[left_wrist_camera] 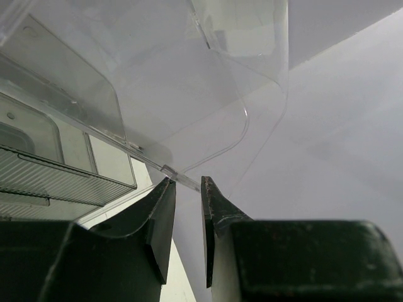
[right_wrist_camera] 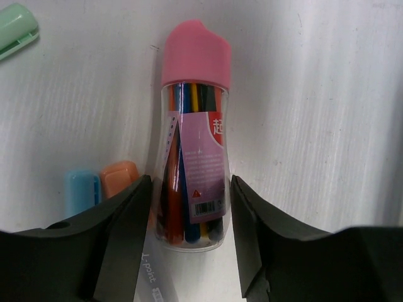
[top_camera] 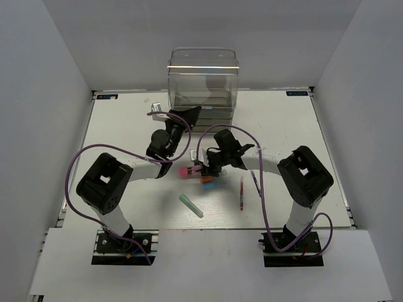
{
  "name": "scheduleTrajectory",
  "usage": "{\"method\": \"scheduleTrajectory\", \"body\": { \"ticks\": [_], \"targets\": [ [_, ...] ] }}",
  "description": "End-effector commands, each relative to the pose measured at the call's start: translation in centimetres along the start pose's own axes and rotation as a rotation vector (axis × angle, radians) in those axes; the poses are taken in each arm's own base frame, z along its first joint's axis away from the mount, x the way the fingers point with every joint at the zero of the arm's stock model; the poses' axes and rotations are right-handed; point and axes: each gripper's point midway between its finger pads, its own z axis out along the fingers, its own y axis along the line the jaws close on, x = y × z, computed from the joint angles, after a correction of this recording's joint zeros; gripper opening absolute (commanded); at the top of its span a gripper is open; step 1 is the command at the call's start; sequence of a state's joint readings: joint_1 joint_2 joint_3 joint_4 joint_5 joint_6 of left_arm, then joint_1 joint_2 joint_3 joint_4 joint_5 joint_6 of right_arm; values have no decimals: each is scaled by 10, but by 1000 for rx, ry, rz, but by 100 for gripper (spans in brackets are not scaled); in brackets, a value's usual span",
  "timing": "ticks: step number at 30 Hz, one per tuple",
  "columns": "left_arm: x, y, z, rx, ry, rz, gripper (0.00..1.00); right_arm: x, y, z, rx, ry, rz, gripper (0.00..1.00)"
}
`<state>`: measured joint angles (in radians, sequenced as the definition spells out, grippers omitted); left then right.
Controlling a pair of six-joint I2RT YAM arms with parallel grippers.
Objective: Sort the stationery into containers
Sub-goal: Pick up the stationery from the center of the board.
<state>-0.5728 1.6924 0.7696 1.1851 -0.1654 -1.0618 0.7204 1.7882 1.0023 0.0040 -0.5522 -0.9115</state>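
Observation:
The clear smoky-grey organiser (top_camera: 203,82) stands at the back centre, its ribbed drawers (left_wrist_camera: 56,179) at the left of the left wrist view. My left gripper (top_camera: 194,113) (left_wrist_camera: 187,181) is up against its front, fingertips part open at a thin clear tab of the top compartment's flap (left_wrist_camera: 182,178). My right gripper (top_camera: 203,168) (right_wrist_camera: 189,182) is closed on the pink-capped clear tube of coloured pens (right_wrist_camera: 192,157) (top_camera: 185,170), which lies on the table. The orange-capped marker (right_wrist_camera: 118,177) and the light blue marker (right_wrist_camera: 82,187) lie beside its left finger.
A teal-green marker (top_camera: 191,205) (right_wrist_camera: 16,28) lies in front of the arms' middle. A thin red pen (top_camera: 241,192) lies to the right. A white pen marked "L-point" (right_wrist_camera: 151,280) lies under my right gripper. White walls enclose the table (top_camera: 126,126).

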Motion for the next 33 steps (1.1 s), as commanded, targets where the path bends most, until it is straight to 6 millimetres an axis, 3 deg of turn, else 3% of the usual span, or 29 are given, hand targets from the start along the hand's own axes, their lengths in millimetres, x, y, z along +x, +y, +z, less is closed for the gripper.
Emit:
{"method": "scheduleTrajectory", "body": {
  "ticks": [1, 4, 7, 8, 9, 10, 11, 12, 16, 21, 29, 33],
  "targets": [
    [-32, -45, 5, 106, -90, -11, 34, -7, 2, -4, -36, -7, -5, 13],
    [-32, -45, 5, 106, -90, -11, 34, -22, -1, -20, -3, -28, -11, 0],
    [-33, -47, 5, 115, -95, -13, 34, -37, -4, -35, 39, -54, 18, 0],
    [-33, -47, 5, 115, -95, -13, 34, -49, -13, -44, 87, -82, 4, 0],
    [-33, -47, 5, 115, -95, -13, 34, -44, -9, -51, 123, -60, 12, 0],
    [-33, -47, 5, 115, -95, -13, 34, -48, -15, -57, 166, -69, 0, 0],
    [-33, -47, 5, 115, -95, -13, 34, -68, -32, -74, 270, -107, -46, 0],
    [-33, -47, 5, 115, -95, -13, 35, -56, -32, -76, 307, -72, -32, 0],
    [-32, -45, 5, 115, -95, -13, 35, -49, -56, -102, 500, -20, -29, 0],
    [-32, -46, 8, 122, -99, -24, 35, -57, -78, -126, 648, -12, -92, 0],
    [-29, -46, 12, 126, -91, -23, 35, -63, -131, -167, 891, 46, -124, 0],
    [-29, -46, 12, 126, -91, -23, 35, -66, -151, -178, 954, 50, -153, 0]
  ]
}}
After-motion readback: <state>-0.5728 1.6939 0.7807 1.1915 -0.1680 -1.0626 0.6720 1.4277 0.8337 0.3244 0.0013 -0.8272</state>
